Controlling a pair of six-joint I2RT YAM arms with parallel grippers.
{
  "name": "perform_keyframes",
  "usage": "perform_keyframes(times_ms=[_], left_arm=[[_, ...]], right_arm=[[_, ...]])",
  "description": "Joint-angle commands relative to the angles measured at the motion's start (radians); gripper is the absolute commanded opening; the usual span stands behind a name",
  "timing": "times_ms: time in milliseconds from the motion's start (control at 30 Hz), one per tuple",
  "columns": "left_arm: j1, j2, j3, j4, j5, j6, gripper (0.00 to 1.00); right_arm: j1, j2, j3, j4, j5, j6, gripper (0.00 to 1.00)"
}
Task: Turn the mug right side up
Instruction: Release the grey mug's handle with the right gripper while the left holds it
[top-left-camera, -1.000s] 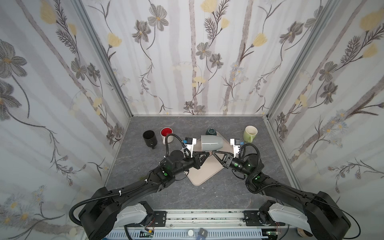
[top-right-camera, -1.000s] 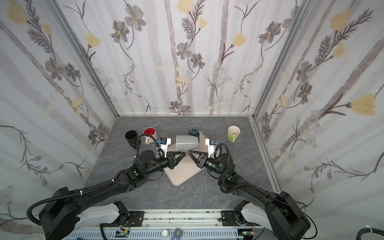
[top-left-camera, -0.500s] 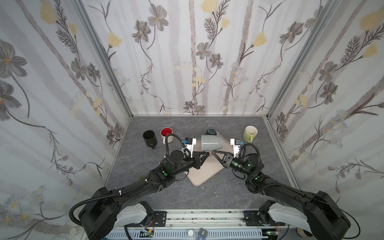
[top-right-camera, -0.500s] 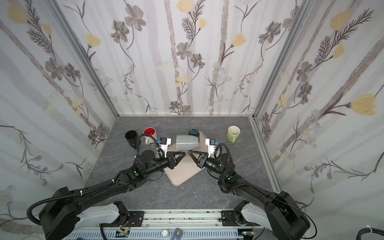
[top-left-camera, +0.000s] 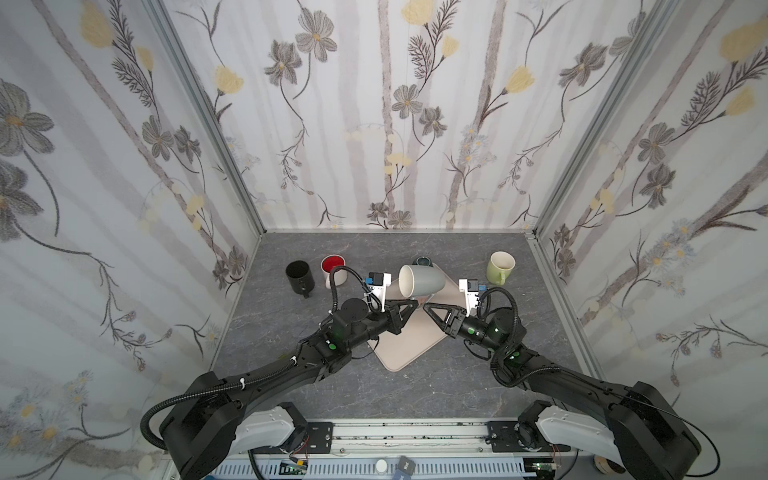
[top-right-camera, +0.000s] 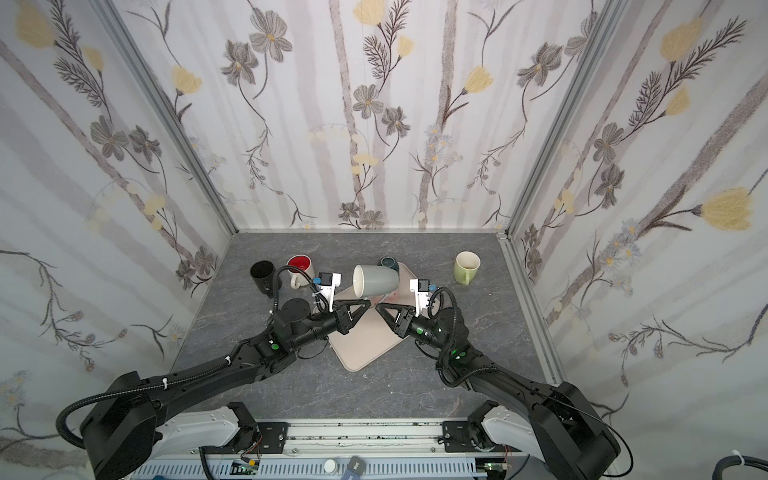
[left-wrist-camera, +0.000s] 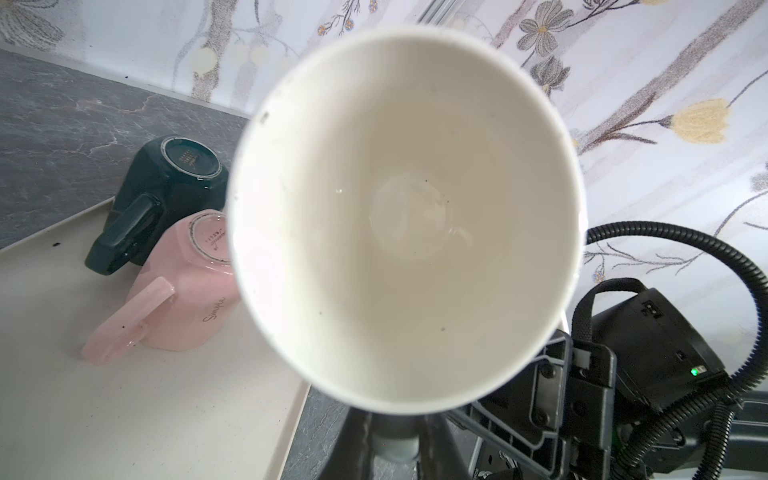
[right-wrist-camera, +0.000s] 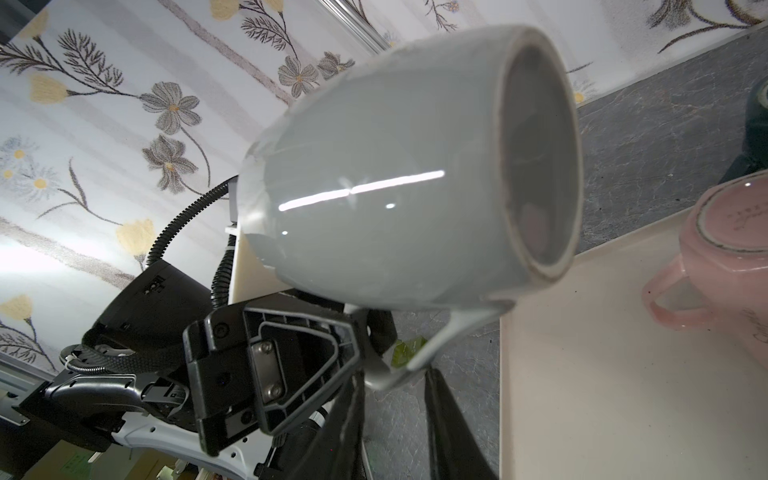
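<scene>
Left hand (top-left-camera: 414, 306) of mine is clamped tight on the handle (left-wrist-camera: 395, 440) of the grey mug (top-left-camera: 424, 280). Behind it, toward the far left of the table (top-left-camera: 457, 382), the black mug (top-left-camera: 299, 276) and the white mug (top-left-camera: 333, 268) with the red inside stand upright.

I have the grey mug off the table, lying on its side in the air. Its white mouth faces left, straight into my left wrist camera, its base faces right, and its handle hangs underneath. It hangs over the far part of the beige tray (top-left-camera: 407, 345).

On that tray, beyond the grey mug, a pink mug (left-wrist-camera: 187, 282) sits upside down. A dark green mug (left-wrist-camera: 174, 183) sits upside down just beside it at the tray's far corner.

My right hand (top-left-camera: 428, 308) comes in from the right and meets the same handle from the other side. Its fingers stand slightly parted around the handle's end and look just clear of it, though the wrist view is too tight to be sure.

Farther right, well apart, a light green mug (top-left-camera: 500, 266) stands upright on the table.
</scene>
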Motion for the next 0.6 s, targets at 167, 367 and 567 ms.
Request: perform_keyframes(times_ms=[167, 367, 567], left_arm=[[-0.001, 0.003, 0.019, 0.059, -0.004, 0.004, 0.0], [-0.002, 0.01, 0.06, -0.06, -0.039, 0.034, 0.0], [0.001, 0.027, 0.126, -0.301, -0.169, 0.043, 0.0]], right_arm=[[0.001, -0.01, -0.001, 0.029, 0.001, -0.004, 0.28], [0.002, -0.024, -0.001, -0.005, 0.026, -0.012, 0.28], [0.001, -0.108, 0.001, -0.133, 0.116, -0.052, 0.32]])
